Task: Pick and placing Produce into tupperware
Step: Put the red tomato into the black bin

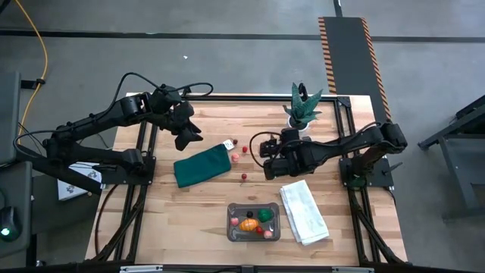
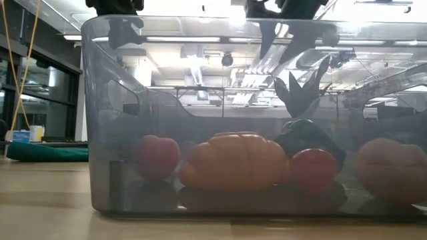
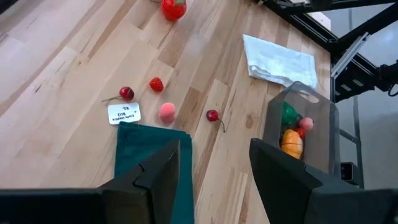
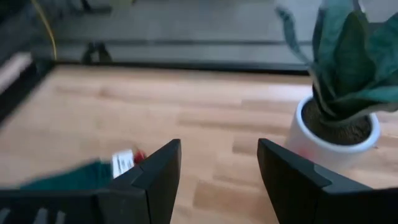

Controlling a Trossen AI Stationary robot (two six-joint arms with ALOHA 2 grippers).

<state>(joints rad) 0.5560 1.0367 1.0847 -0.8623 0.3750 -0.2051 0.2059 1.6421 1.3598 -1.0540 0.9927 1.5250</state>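
Tupperware (image 1: 254, 222) low in the frame's centre on the desk (image 1: 189, 220), clear and grey, holding an orange piece (image 1: 248, 224), a dark green piece (image 1: 264, 215) and small red and pink bits. Same container filling the low view (image 2: 100, 133), with the orange piece (image 2: 233, 162) in the middle, a red piece (image 2: 159, 155) to its left, another red one (image 2: 313, 170) to its right.

Loose produce above the container, mid-frame: a pink piece (image 1: 236, 158), a small red piece (image 1: 245, 149), a cherry (image 1: 244, 178), another tiny red one (image 1: 234, 142) near a white tag (image 1: 228, 144). In the left wrist view, pink piece (image 3: 166, 112), strawberry-like piece (image 3: 156, 84), two cherries (image 3: 126, 93) (image 3: 212, 115), a larger red piece (image 3: 173, 8) at the top edge.

Right hand (image 1: 267, 159) just right of the loose pieces, above and slightly right of the container, well apart from it; fingers spread with nothing between them, seen in the right wrist view (image 4: 217, 174). Left hand (image 1: 186, 135) to the upper left, just beyond the upper edge of the dark green cloth (image 1: 203, 166), left of the loose produce; fingers parted and empty (image 3: 214, 171).

Folded white towel (image 1: 303, 212) right of the container. Potted plant (image 1: 301, 110) in a white pot at upper centre-right, just behind the right hand.
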